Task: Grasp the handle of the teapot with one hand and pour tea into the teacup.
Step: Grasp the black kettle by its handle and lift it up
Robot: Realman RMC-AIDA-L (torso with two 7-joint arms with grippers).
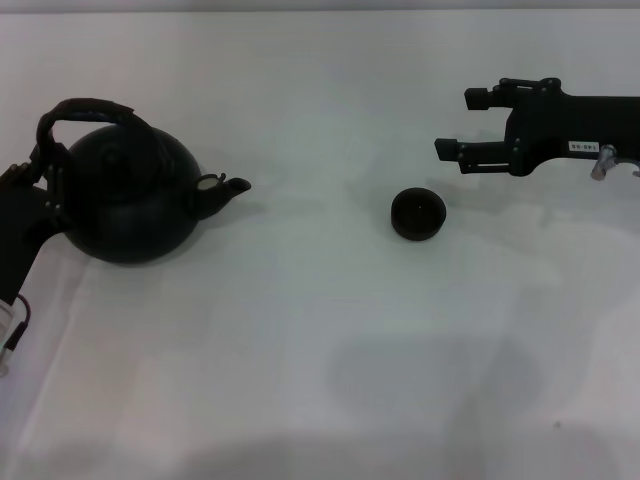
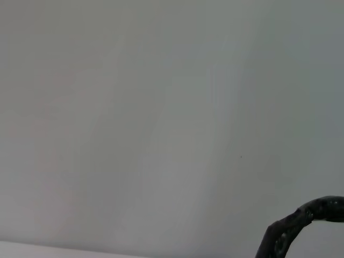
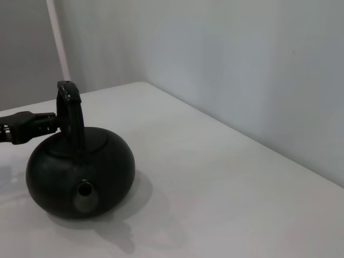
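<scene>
the large round matte black teapot (image 1: pixel 128 196) stands on the white table (image 1: pixel 320 380) at the left, spout toward the small black teacup (image 1: pixel 417 214). the left gripper (image 1: pixel 45 168) is at its rough arched handle (image 1: pixel 80 113); if it grips, i cannot tell. the right gripper (image 1: pixel 458 125) hovers wide apart beyond the cup.

matte black teapot (image 1: pixel 128 195), rough wrapped handle (image 1: pixel 85 112), smooth white table (image 1: pixel 320 350).

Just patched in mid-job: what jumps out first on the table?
The big black teapot sits at the table's left, spout toward the small teacup right of centre. The left claw is at the base of the arched handle. The right claw hovers open, apart from the cup, behind it and to its right.
</scene>
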